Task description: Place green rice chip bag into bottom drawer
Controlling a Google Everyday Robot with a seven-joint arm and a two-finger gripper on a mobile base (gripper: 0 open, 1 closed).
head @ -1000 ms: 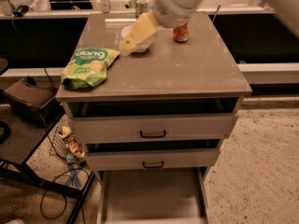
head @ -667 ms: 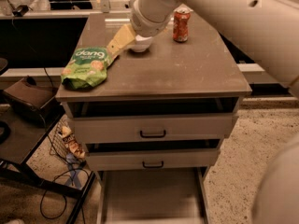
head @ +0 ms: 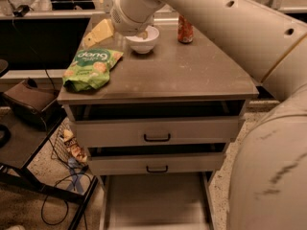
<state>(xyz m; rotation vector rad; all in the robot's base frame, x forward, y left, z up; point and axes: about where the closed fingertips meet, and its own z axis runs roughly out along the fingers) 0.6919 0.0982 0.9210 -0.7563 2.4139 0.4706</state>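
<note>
The green rice chip bag (head: 91, 67) lies flat on the front left corner of the grey cabinet top (head: 192, 75), its white "dang" lettering facing up. My gripper (head: 98, 33) hangs over the back left of the cabinet top, just left of the white bowl, a little behind and above the bag and apart from it. It holds nothing that I can see. The bottom drawer (head: 156, 200) is pulled out at floor level below the cabinet front, with its flat floor bare.
A white bowl (head: 144, 40) and an orange soda can (head: 185, 28) stand at the back of the top. Two grey drawer fronts with black handles (head: 157, 137) sit slightly ajar. My arm (head: 268, 128) fills the right side. A black stand (head: 29, 109), cables and clutter are at the left.
My arm has swung left across the cabinet top. The gripper went from beside the soda can, past the bowl, to the back left corner nearer the bag. The bag has not moved.
</note>
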